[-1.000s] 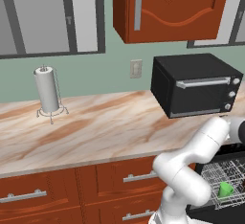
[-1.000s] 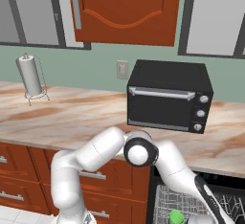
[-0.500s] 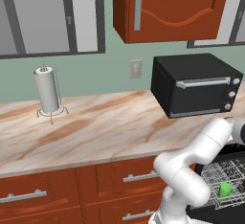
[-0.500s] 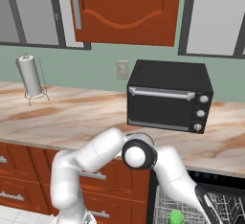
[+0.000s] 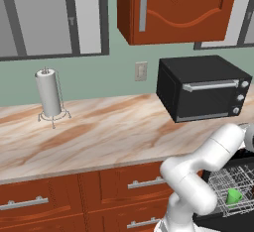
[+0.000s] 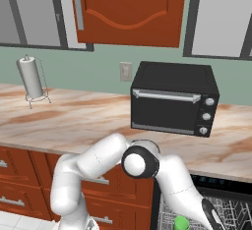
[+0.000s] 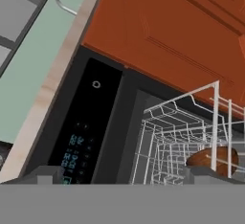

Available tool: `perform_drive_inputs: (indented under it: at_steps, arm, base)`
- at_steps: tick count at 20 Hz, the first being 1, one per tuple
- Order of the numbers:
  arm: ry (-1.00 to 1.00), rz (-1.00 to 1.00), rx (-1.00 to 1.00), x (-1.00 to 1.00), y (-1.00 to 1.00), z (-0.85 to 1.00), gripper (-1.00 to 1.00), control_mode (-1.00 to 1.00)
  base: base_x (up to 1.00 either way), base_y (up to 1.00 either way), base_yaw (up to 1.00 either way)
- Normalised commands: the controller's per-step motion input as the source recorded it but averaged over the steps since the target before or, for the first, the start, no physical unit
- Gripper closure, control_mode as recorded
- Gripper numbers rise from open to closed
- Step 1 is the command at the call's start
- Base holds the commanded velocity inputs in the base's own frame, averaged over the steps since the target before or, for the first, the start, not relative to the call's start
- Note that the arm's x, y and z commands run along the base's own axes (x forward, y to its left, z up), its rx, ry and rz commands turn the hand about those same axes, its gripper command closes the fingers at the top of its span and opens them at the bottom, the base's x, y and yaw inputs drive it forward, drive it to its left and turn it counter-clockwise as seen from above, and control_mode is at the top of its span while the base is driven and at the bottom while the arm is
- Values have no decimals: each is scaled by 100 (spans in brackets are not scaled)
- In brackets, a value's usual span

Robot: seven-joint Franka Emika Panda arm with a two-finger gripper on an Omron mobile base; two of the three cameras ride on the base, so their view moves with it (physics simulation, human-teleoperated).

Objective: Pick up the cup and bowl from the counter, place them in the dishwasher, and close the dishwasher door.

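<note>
Gripper fingers [image 7: 119,175] stand wide apart and hold nothing; in the hand view only their two grey tips rise at the lower edge, one at the left and one at the right, looking down into the open dishwasher [image 7: 91,132]. From the room, the long marbled counter [image 5: 99,137] runs across the wall with a black toaster oven [image 5: 201,87] at its right and a paper towel roll [image 5: 48,94] on a wire stand well to the left; no cup or bowl sits on its surface. The white arm bends down past the wooden drawers toward the appliance. The dishwasher's pale wire rack [image 7: 177,141] is pulled forward, and the green cup [image 5: 233,196] sits inside it, also seen from the right base view [image 6: 182,222]. A brown, rounded bowl [image 7: 213,160] rests in the rack just beyond the right fingertip. Both dishes appear loaded, so closing the dishwasher door seems to be what remains; the door itself is lowered beneath the rack. The risks, as I judge them: the open fingers are well clear of the rack wires but could snag one if lowered, jolting the bowl or tipping the cup. If the rack stays extended, the door could jam against it instead of shutting.
</note>
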Motion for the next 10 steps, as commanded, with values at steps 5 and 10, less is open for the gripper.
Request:
perform_drive_inputs:
  at_steps: [5,10]
  arm:
    - [-5,8,0,-53,2,0,-100,-100]
    - [-7,10,0,-66,1,0,-100,-100]
  base:
    - [0,0,0]
    - [0,0,0]
